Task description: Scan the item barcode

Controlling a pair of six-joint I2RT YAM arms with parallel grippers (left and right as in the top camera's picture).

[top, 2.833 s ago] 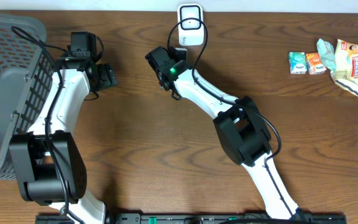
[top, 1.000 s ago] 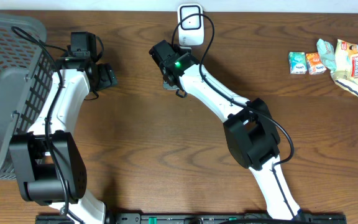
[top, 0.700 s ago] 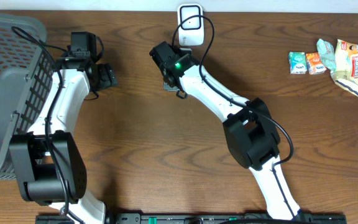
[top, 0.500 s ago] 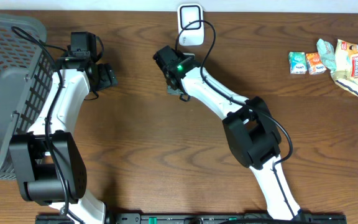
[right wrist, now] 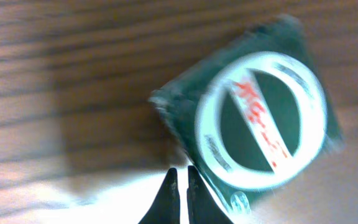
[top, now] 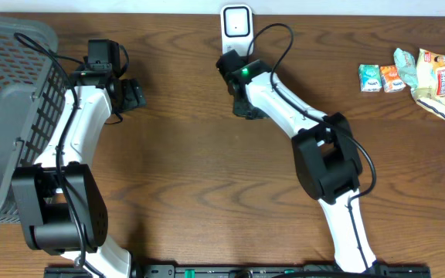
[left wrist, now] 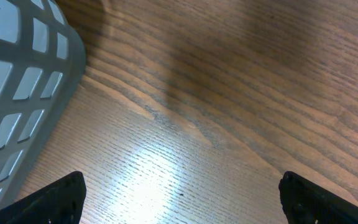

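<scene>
Overhead, the right tool hangs just in front of the white scanner. Its jaws are pinched thin on the edge of a dark green packet, probably so that one face can be turned to the scanner's window. Right wrist view shows a white ring and red characters on the packet, too blurred to read, and no barcode shows. Left tool stands wide and empty, well left of the scanner beside the grey basket, seemingly idle.
</scene>
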